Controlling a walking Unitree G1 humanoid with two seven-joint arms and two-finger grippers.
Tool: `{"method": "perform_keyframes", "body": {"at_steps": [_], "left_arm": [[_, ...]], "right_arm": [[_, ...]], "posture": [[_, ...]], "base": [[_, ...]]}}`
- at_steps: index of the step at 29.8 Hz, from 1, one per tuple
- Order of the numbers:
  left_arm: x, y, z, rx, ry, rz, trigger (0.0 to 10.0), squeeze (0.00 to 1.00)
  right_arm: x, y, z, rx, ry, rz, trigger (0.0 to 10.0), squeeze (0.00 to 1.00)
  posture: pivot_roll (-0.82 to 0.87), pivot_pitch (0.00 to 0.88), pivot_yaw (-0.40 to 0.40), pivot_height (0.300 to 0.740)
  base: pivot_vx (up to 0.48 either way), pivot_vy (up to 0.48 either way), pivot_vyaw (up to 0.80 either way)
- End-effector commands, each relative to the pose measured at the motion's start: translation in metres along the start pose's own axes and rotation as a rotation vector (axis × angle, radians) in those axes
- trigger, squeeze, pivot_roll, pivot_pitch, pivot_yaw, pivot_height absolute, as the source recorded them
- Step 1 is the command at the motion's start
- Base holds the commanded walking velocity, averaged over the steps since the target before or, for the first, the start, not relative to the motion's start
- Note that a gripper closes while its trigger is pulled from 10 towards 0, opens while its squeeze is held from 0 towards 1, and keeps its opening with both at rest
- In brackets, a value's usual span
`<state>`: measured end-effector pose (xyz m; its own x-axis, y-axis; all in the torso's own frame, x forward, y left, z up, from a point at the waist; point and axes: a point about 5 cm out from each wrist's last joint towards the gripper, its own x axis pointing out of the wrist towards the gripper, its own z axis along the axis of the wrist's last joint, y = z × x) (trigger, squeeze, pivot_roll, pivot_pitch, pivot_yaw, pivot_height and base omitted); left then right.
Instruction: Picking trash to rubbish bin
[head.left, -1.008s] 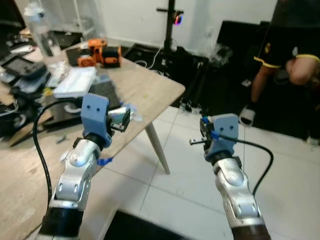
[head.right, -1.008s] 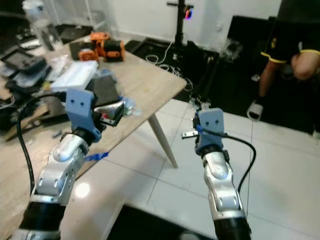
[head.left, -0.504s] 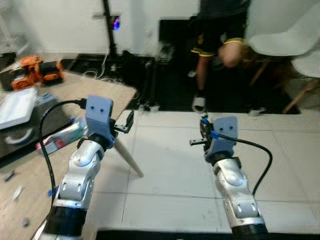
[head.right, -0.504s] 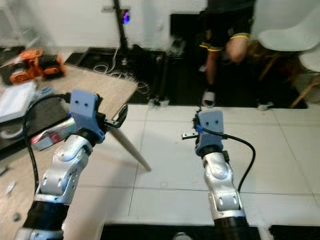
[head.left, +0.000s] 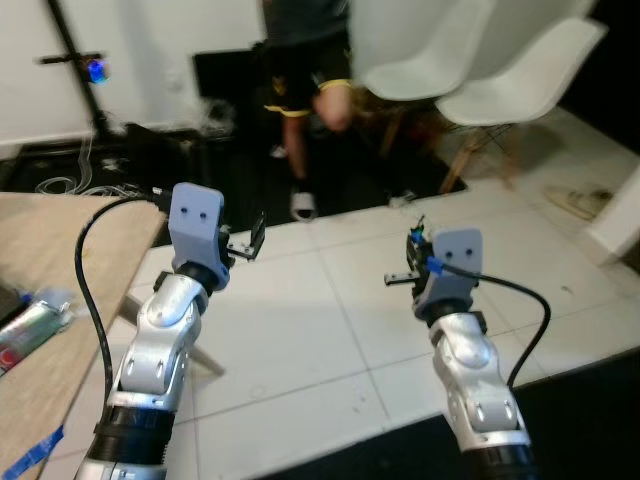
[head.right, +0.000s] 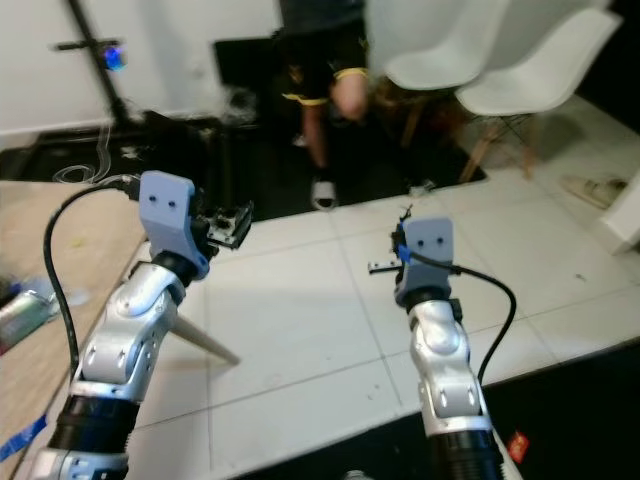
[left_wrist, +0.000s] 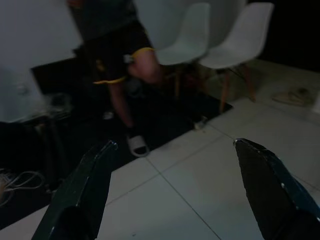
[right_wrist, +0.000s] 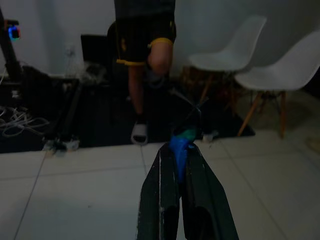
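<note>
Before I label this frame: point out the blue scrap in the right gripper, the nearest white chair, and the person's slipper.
blue scrap (right_wrist: 179, 145), right wrist view, its middle above the fingertips.
white chair (head.left: 515, 75), left eye view, seat shell.
slipper (left_wrist: 136, 145), left wrist view, its top.

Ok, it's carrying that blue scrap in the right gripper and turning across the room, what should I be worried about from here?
1. The right gripper pinches only a small blue scrap at its fingertips; it could slip out while walking.
2. A person stands ahead near the white chairs, so the path may cross them.
3. The left gripper is open and held out near the wooden table edge, so it could clip that.
</note>
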<state>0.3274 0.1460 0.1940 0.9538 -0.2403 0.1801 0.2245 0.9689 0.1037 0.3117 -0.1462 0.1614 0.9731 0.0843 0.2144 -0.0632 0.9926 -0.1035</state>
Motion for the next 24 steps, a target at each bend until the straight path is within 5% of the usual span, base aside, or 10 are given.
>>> {"method": "perform_keyframes", "body": {"at_steps": [1,24], "left_arm": [[-0.0019,-0.0011,-0.0047,0.003,0.019,-0.001,10.0,0.00],[-0.0002,-0.0020,0.0010,-0.022,-0.011,-0.010,10.0,0.00]], "right_arm": [[-0.0024,-0.0025,-0.0042,0.005,0.025,-0.010,10.0,0.00],[-0.0006,-0.0036,-0.0042,-0.003,0.029,-0.007,10.0,0.00]], "posture": [[0.00,0.142,0.047,0.740],[-0.04,0.149,0.037,0.740]], "base": [[0.000,0.000,-0.80],[0.000,0.000,-0.80]]}}
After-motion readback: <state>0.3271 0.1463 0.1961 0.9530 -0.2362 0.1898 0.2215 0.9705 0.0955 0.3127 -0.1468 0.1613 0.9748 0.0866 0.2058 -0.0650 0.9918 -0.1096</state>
